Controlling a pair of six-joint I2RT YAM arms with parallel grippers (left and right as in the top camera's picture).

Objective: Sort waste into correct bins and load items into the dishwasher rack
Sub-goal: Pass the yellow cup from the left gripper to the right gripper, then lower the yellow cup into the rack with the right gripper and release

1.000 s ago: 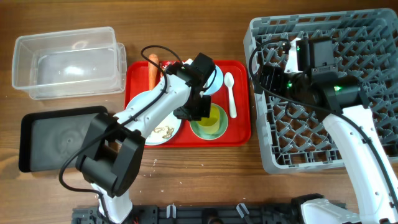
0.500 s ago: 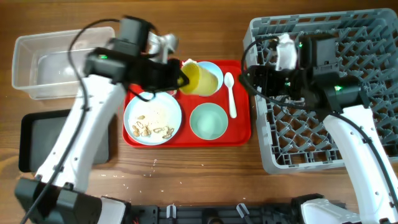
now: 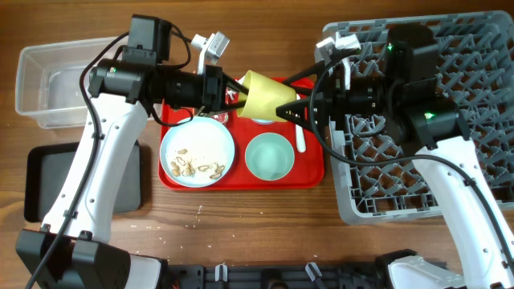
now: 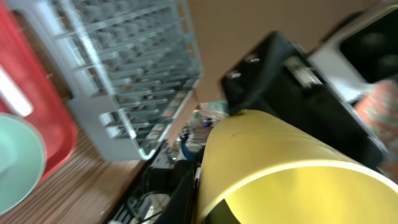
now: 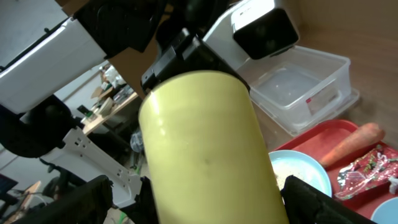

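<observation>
- At 8 o'clock on the table lies the black tray (image 3: 44,181), partly under the left arm.
- On the red tray (image 3: 309,172), the pale blue plate (image 3: 197,148) sits at 8 o'clock with peanut shells (image 3: 193,167) on it. The mint bowl (image 3: 268,156) sits at 5 o'clock, just beside the plate.
- The white spoon (image 3: 301,136) lies along the tray's 3 o'clock edge.
- The yellow-green cup (image 3: 261,95) is off the tray, in the air over its 12 o'clock side. It is tipped on its side, mouth toward 9 o'clock.
- The left gripper (image 3: 235,91) is clenched on the cup's rim end.
- The right gripper (image 3: 285,96) faces it from 3 o'clock, its fingers (image 5: 81,202) spread wide either side of the cup's base end. Whether they touch the cup cannot be told.
- In the right wrist view, the carrot (image 5: 351,142) and crinkled wrapper (image 5: 367,168) lie on the red tray.
- The clear tub (image 3: 48,84) stands at 10 o'clock.
- The grey rack (image 3: 337,197) fills the 3 o'clock side.
</observation>
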